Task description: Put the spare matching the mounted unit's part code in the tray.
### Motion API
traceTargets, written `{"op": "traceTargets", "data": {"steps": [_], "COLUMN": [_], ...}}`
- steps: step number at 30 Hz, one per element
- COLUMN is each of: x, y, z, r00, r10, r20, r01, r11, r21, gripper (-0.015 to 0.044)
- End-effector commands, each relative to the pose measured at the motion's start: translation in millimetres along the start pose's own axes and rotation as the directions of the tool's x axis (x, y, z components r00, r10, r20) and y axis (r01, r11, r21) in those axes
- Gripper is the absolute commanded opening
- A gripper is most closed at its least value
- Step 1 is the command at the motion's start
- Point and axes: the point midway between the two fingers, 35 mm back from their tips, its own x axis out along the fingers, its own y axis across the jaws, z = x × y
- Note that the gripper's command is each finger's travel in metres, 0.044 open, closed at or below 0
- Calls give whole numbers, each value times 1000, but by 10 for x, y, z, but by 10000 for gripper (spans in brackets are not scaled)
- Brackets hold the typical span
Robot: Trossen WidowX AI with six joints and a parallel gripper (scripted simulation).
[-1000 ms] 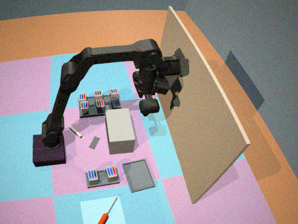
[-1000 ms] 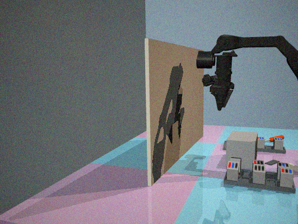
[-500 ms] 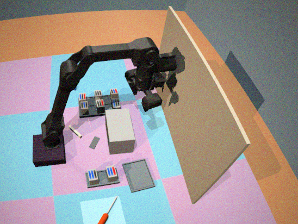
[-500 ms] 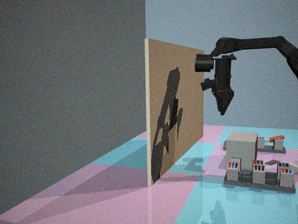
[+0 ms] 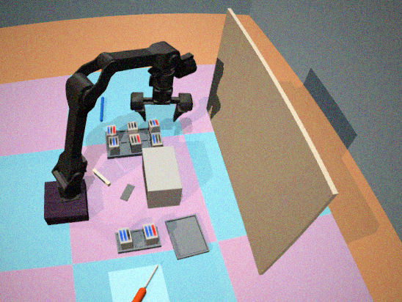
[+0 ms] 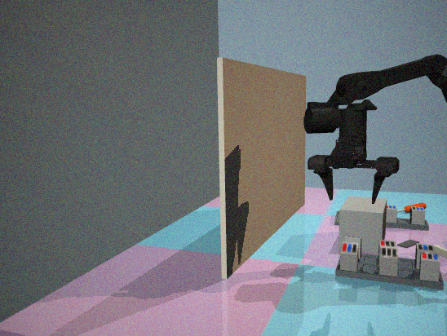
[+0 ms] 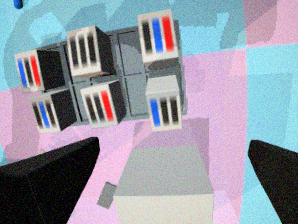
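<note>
My gripper is open and empty, high above the table by the six-block rack. In the wrist view its striped blocks read blue-black-red, all black, black-blue-red, black-blue-black, black-black-red and blue-black-black. A smaller rack holds a blue-blue-black block and a blue-blue-red block. The tray is empty. A large grey box shows no code on its visible faces.
A tall tan panel stands beside the work area. A blue stick, a cream stick, a grey plate and an orange screwdriver lie around.
</note>
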Motion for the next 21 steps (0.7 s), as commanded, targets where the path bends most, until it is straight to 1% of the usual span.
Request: {"op": "traceTargets", "data": {"steps": [1, 6, 8, 11, 12, 14, 21], "x": [28, 28, 87, 273, 351, 428, 428], "y": [104, 104, 97, 83, 81, 80, 80], "z": [69, 69, 66, 53, 46, 36, 36], "r00": [1000, 1000, 1000, 1000, 1000, 1000, 1000], "r10": [-10, -10, -10, -10, -10, -10, -10], "r20": [1, 1, 1, 1, 1, 1, 1], "r01": [10, 10, 10, 10, 10, 10, 10], "r11": [991, 991, 991, 991, 991, 991, 991], "r21": [-135, -135, -136, -136, -136, -136, -136], "gripper": [440, 440, 387, 309, 300, 300, 300]}}
